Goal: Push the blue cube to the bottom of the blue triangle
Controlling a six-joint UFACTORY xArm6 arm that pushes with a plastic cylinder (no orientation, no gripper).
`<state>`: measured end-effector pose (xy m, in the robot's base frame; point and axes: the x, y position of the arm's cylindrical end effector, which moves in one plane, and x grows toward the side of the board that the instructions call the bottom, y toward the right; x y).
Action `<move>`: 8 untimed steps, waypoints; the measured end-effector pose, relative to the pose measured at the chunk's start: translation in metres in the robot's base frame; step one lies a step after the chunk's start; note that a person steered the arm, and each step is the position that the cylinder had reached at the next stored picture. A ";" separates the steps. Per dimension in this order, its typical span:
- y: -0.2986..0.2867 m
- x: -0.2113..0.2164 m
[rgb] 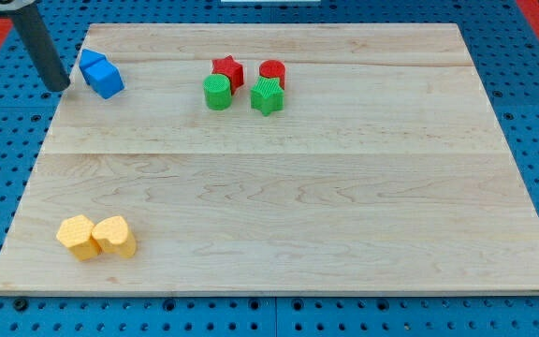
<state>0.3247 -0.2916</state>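
My tip [58,87] sits at the board's [279,187] top-left edge, just left of the blue cube [107,79], which touches the blue triangle [89,62] behind it. No gripper here, just a bare rod.

A single camera looks down at a slant onto the wooden board [279,187] from beyond its bottom edge, facing its far edge. The whole board fills the frame at moderate range.
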 end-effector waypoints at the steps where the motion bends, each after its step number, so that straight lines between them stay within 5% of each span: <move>1: 0.038 -0.044; 2: 0.076 -0.069; 3: 0.044 -0.059; 8: 0.064 0.032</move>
<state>0.3564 -0.2279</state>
